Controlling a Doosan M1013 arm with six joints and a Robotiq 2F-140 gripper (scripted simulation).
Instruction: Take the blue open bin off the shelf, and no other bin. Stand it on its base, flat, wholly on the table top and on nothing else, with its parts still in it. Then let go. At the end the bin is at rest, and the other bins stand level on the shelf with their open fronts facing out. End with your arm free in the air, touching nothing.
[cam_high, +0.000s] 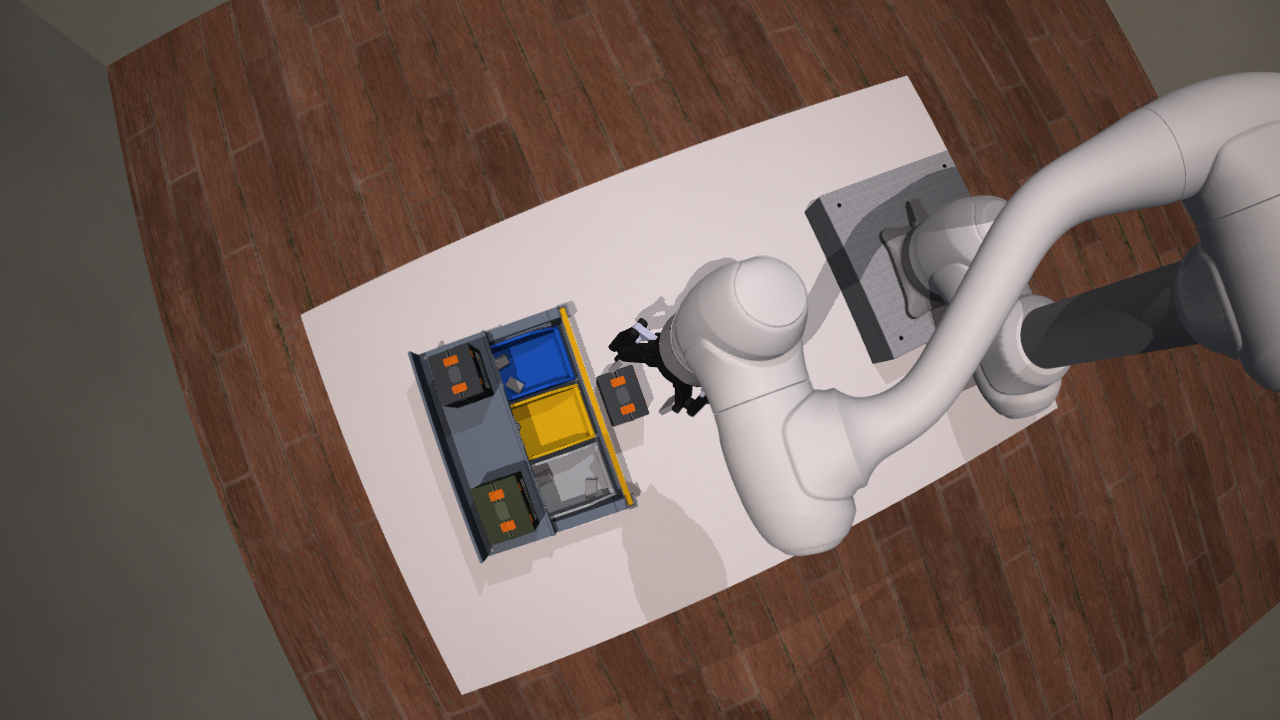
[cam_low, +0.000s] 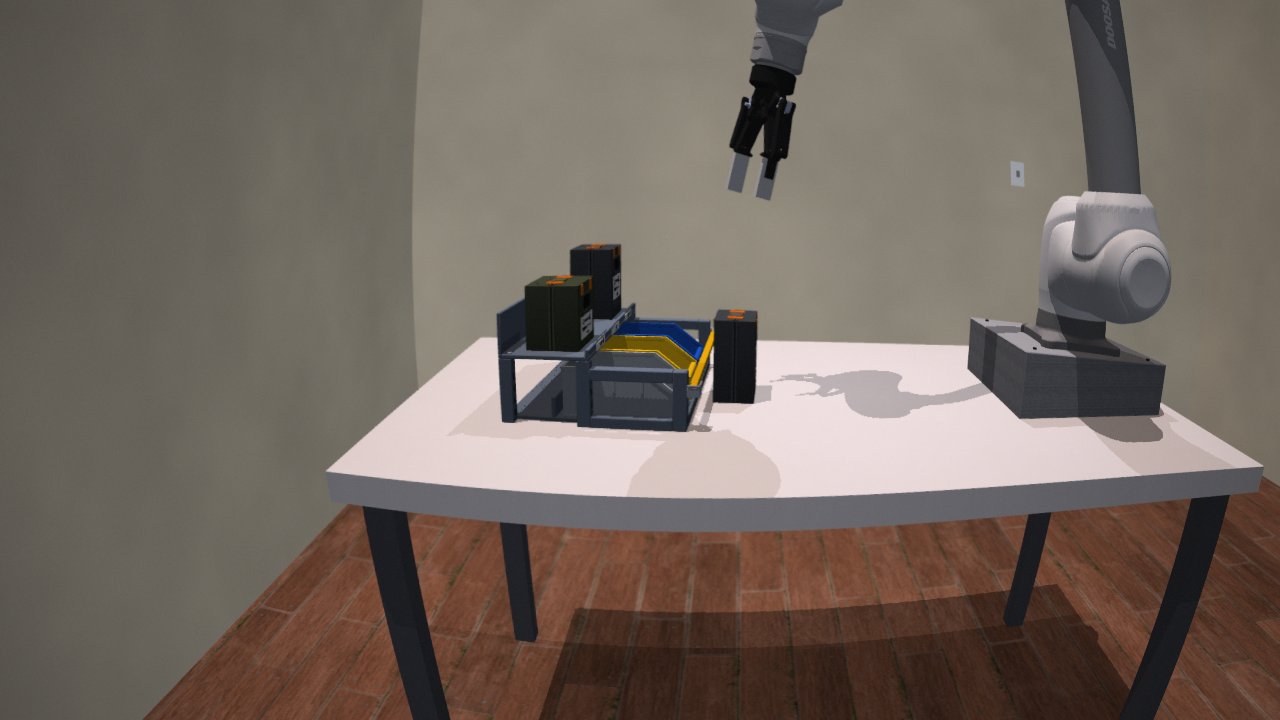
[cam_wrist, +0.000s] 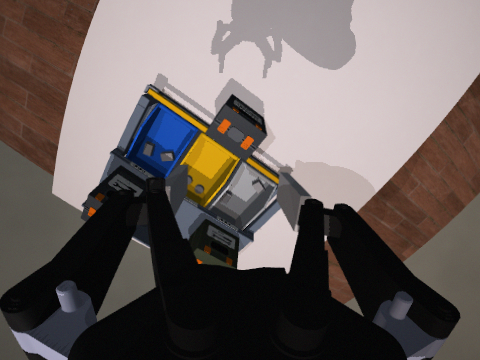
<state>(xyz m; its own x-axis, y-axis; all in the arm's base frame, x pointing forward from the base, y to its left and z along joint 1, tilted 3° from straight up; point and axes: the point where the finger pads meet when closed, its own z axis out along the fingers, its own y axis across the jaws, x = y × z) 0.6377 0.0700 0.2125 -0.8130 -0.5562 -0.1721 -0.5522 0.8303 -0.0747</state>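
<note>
The pincer (cam_high: 640, 385) (cam_low: 750, 186) (cam_wrist: 233, 182) hangs tilted in the air with its fingers apart and nothing between them, higher than every case top. Open air separates it from the shelf (cam_high: 483, 438) (cam_low: 584, 395) (cam_wrist: 187, 215). The blue bin (cam_high: 544, 360) (cam_low: 660, 330) (cam_wrist: 172, 131) is on the shelf, in an end place, with small grey parts inside. Its sides run close to the shelf's end frame and the yellow bin (cam_high: 554, 420) (cam_low: 646, 342) (cam_wrist: 209, 162); a yellow rail (cam_high: 593, 402) (cam_low: 703, 360) (cam_wrist: 175, 108) crosses the front.

The clear bin (cam_high: 575, 477) (cam_low: 631, 386) (cam_wrist: 246, 192) fills the other end. A black case (cam_high: 622, 394) (cam_low: 734, 358) (cam_wrist: 237, 130) stands upright just before the rail, mostly facing the yellow bin; whether they touch, I cannot tell. On the upper board stand another black case (cam_high: 460, 374) (cam_low: 596, 277) (cam_wrist: 115, 187), behind the blue bin, and a green case (cam_high: 503, 508) (cam_low: 554, 313) (cam_wrist: 217, 242).

The worktop (cam_high: 537, 259) (cam_low: 554, 465) (cam_wrist: 150, 40) is pale, above a brick-red floor (cam_high: 375, 161) (cam_low: 751, 582) (cam_wrist: 37, 75).
</note>
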